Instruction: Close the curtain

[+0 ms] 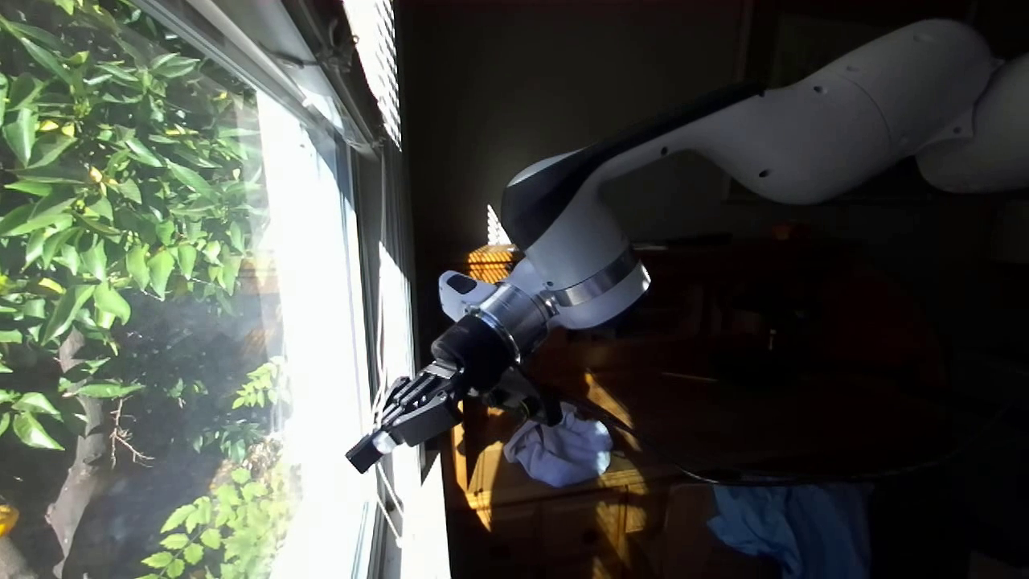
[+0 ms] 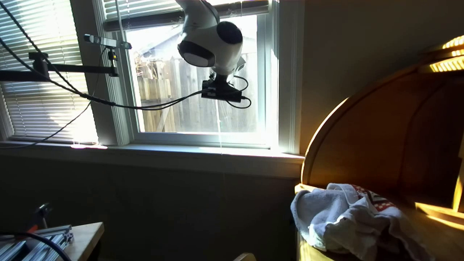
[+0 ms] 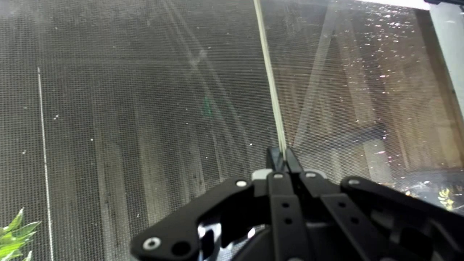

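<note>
Black jaws, nearest in the wrist view, are clenched on a pale cord (image 3: 270, 78) in front of a mesh screen (image 3: 127, 101). In an exterior view, the white slatted blind (image 2: 148, 9) is raised at the top of a window (image 2: 199, 137), well above the sill (image 2: 163, 147). A robot arm (image 2: 197, 33) and black cables (image 2: 103, 101) cross in front of the window. At left, a bar (image 2: 79, 68) bearing a camera (image 2: 103, 40) crosses a neighbouring blind (image 2: 36, 108), lowered; at right, a crumpled towel (image 2: 326, 210) with red trim lies on a wooden surface (image 2: 446, 239).

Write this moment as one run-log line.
black two-finger gripper: closed on thin pale cord | white horizontal-slat blind above: raised, task unfinished | pale-framed glass pane below blind: uncovered
</note>
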You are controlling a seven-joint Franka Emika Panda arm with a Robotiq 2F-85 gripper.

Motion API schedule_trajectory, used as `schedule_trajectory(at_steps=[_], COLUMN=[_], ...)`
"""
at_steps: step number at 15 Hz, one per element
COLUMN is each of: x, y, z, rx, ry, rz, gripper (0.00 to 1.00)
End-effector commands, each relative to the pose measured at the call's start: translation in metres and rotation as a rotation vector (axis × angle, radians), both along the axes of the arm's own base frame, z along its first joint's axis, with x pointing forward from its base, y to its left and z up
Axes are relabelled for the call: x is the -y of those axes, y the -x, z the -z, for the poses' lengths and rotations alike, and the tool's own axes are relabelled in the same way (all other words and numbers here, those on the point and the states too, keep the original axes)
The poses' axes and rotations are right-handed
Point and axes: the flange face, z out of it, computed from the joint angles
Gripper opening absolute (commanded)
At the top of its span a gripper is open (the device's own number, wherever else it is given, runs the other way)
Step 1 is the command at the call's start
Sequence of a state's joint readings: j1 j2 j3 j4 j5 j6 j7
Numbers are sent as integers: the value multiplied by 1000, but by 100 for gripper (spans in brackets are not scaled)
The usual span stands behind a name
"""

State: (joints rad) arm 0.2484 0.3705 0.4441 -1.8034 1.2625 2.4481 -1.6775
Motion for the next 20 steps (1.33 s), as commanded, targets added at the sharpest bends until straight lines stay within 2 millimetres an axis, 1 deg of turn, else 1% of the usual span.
schedule_trajectory(at_steps=[1, 4, 7, 13, 16, 20], x=[-19, -25, -24, -26, -33, -46], y=[16, 32, 42, 58, 65, 80], z=[14, 29, 45, 71, 81, 102], rx=[-92, -203, -303, -417, -464, -551], ry=[-102, -142, -158, -199, -232, -281], rz=[-143, -202, -204, -200, -213, -237], gripper=[0, 0, 0, 0, 0, 0])
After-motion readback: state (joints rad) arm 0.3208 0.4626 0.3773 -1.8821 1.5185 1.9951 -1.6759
